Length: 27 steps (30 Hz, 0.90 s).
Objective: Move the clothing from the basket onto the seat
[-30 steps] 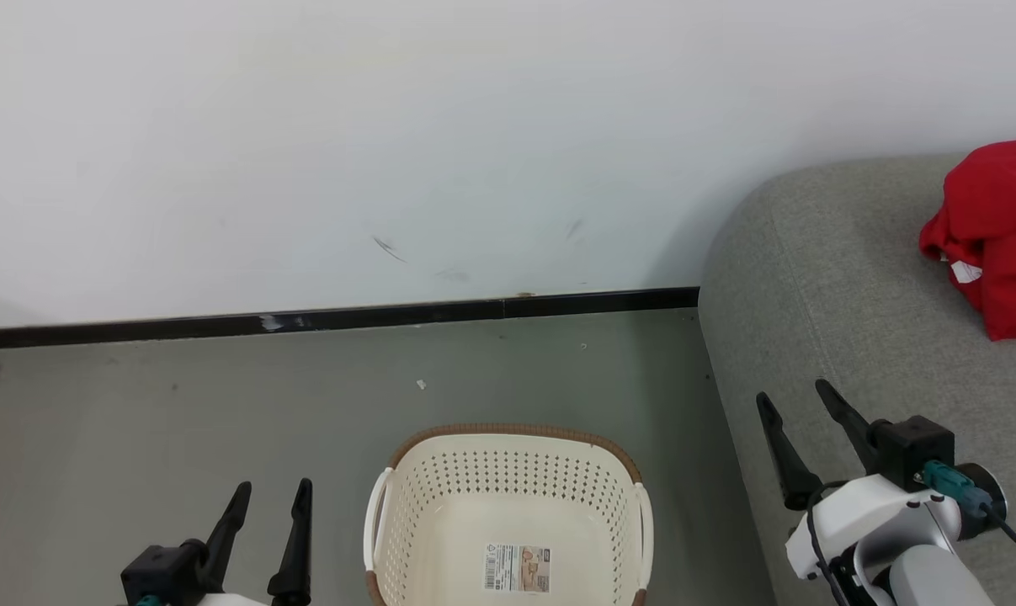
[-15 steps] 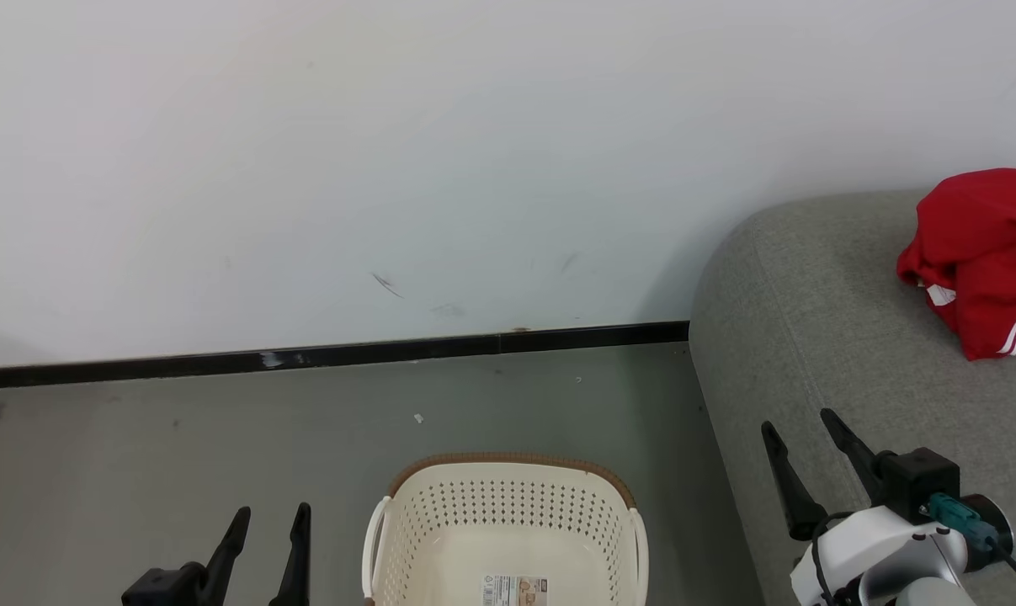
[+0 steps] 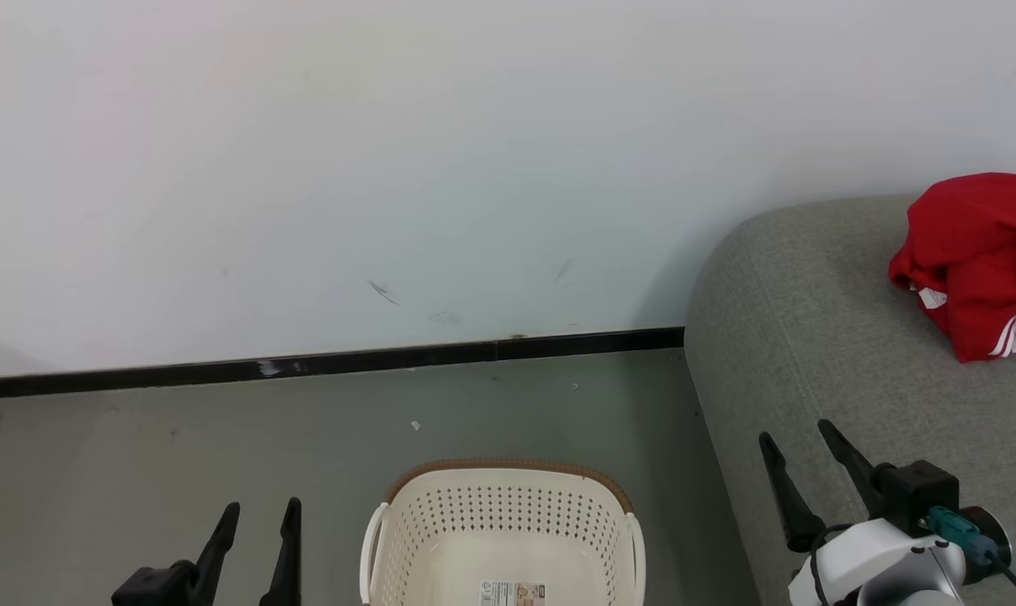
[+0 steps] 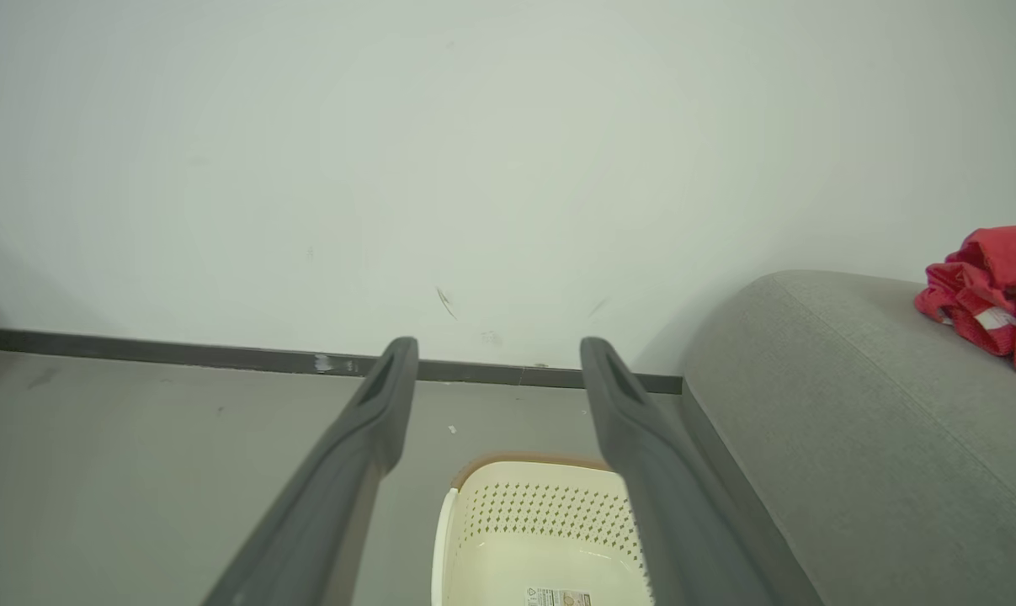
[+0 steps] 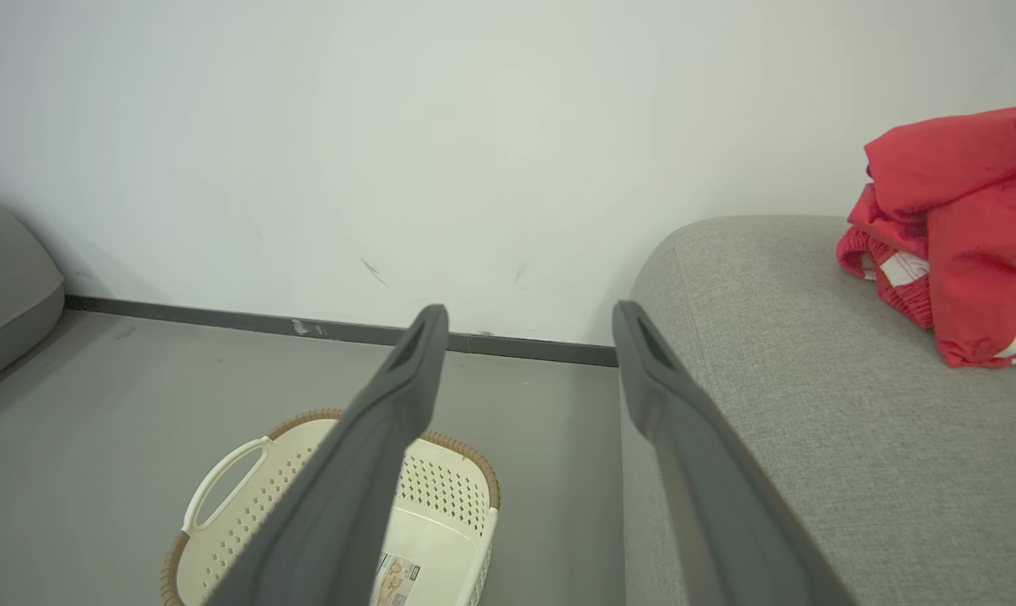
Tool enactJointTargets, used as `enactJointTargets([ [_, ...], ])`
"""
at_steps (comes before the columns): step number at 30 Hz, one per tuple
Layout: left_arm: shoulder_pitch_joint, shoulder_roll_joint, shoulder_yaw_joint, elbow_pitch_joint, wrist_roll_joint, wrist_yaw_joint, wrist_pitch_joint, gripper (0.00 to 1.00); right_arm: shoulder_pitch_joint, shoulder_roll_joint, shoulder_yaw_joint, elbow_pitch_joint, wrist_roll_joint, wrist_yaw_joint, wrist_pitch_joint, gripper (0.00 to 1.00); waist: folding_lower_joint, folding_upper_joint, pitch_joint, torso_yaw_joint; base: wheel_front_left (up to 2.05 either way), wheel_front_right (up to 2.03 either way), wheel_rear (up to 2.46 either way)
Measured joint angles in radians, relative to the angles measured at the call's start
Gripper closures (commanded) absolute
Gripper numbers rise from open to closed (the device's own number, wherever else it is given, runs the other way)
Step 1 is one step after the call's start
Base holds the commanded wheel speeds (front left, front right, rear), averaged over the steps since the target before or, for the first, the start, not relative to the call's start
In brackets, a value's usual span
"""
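The red clothing [image 3: 975, 257] lies bunched on the grey-green seat [image 3: 811, 337], far right; the wrist views show it too [image 4: 992, 295] [image 5: 954, 236]. The cream basket [image 3: 503, 534] stands on the floor beside the seat, holding nothing but the label [image 3: 512, 593] on its bottom. My left gripper [image 3: 259, 515] is open over the floor to the left of the basket. My right gripper [image 3: 798, 438] is open above the seat's front part, well short of the clothing. Neither holds anything.
A white wall [image 3: 390, 168] with a black skirting strip [image 3: 322, 364] runs behind the basket. Grey floor [image 3: 137, 454] stretches left of it. Another grey cushion [image 5: 7, 286] sits at the far left of the right wrist view.
The head camera has tilted up, so everything sits lower in the picture. Both grippers stay open and the clothing stays on the seat.
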Motion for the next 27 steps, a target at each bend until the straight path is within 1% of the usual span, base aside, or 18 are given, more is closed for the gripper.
enactJointTargets([
  [10, 0.007, -0.01, 0.01, -0.004, 0.014, -0.002, 0.0, 0.0, 0.012, 0.001, 0.0, -0.017, 0.0, 0.0, 0.0, 0.0, 0.0, -0.0001, -0.002, 0.002, 0.0, 0.0, 0.0],
  [11, 0.01, -0.012, 0.01, -0.002, 0.014, -0.004, 0.0, 1.0, 0.014, 0.002, 0.0, -0.016, 0.0, 0.0, 0.0, 1.0, 0.0, 0.0, -0.002, 0.003, 0.0, 0.0, 0.0],
  [16, 0.044, -0.045, -0.002, 0.055, 0.01, -0.004, 0.003, 1.0, 0.066, 0.019, 0.007, 0.044, 0.003, 0.0, 0.005, 1.0, 0.0, 0.0, -0.002, 0.003, 0.0, 0.0, 0.0],
  [20, 0.045, -0.046, 0.007, 0.059, -0.021, -0.005, 0.017, 1.0, 0.058, 0.02, -0.012, 0.057, 0.029, 0.0, 0.016, 1.0, 0.0, 0.0, -0.002, 0.004, 0.0, 0.0, 0.0],
  [27, 0.04, -0.048, 0.027, 0.064, -0.113, -0.015, 0.047, 1.0, 0.012, 0.02, -0.07, 0.093, 0.13, 0.0, 0.068, 1.0, 0.0001, 0.0, 0.0, 0.006, 0.0, 0.0, 0.0],
])
